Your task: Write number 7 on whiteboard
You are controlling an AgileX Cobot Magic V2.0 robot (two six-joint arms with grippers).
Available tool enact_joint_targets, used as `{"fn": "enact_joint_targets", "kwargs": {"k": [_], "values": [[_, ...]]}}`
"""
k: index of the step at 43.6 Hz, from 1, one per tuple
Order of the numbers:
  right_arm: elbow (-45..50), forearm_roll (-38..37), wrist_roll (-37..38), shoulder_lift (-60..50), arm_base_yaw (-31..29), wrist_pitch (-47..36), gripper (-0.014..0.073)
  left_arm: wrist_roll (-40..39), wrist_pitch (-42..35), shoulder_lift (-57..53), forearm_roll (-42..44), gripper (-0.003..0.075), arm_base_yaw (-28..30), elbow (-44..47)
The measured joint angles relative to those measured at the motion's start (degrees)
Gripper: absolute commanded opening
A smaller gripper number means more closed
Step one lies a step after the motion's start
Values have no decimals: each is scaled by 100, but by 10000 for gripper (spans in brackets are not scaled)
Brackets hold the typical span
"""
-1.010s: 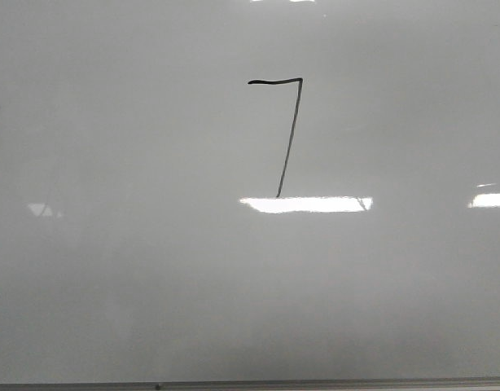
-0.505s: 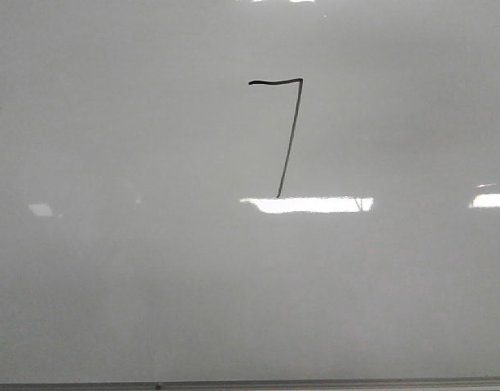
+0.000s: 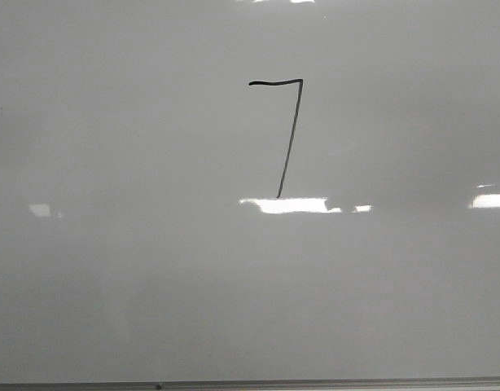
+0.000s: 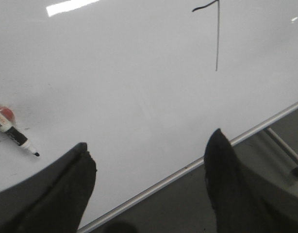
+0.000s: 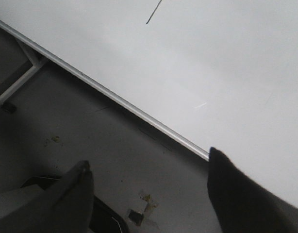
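A black hand-drawn number 7 (image 3: 289, 134) stands on the whiteboard (image 3: 152, 269), upper middle of the front view. It also shows in the left wrist view (image 4: 217, 34), and only the tip of its downstroke in the right wrist view (image 5: 154, 12). My left gripper (image 4: 149, 148) is open and empty, over the board's metal edge (image 4: 188, 167). My right gripper (image 5: 146, 167) is open and empty, over the floor beside the board's edge (image 5: 115, 99). A black-tipped marker (image 4: 15, 136) lies on the board, apart from the left gripper. No gripper shows in the front view.
A red round thing (image 4: 6, 114) lies by the marker. A metal frame leg shows below the board in the left wrist view (image 4: 285, 148) and in the right wrist view (image 5: 18, 80). Bright light reflections (image 3: 287, 205) lie on the board. Grey floor (image 5: 91, 141) lies beyond its edge.
The 7 and the board have not moved. The bright reflection under the 7 has shrunk on its right side, now broken into small patches.
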Motion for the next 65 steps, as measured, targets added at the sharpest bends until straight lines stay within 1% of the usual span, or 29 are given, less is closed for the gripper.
{"fn": "enact_joint_targets", "kwargs": {"k": [6, 9, 12, 14, 16, 20, 23, 26, 31, 65], "values": [[10, -13, 0, -124, 0, -36, 519, 9, -10, -286, -60, 402, -101, 278], [10, -13, 0, -124, 0, -36, 518, 9, -10, -298, -75, 370, -101, 334], [10, -13, 0, -124, 0, -43, 517, 9, -10, -298, -81, 313, -101, 354], [10, -13, 0, -124, 0, -43, 492, 9, -32, -298, -81, 268, -101, 369], [10, -13, 0, -124, 0, -43, 439, 9, -54, -298, -81, 221, -101, 368], [10, -13, 0, -124, 0, -43, 287, 9, -91, -298, -81, 132, -101, 381], [10, -13, 0, -124, 0, -43, 173, 9, -114, -298, -81, 81, -101, 381], [10, -13, 0, -124, 0, -43, 62, 9, -126, -298, -81, 32, -101, 381], [10, -13, 0, -124, 0, -43, -65, 9, -139, -298, -81, -20, -101, 385], [23, -13, 0, -124, 0, -72, -67, 22, -171, -298, -81, -20, -101, 385]]}}
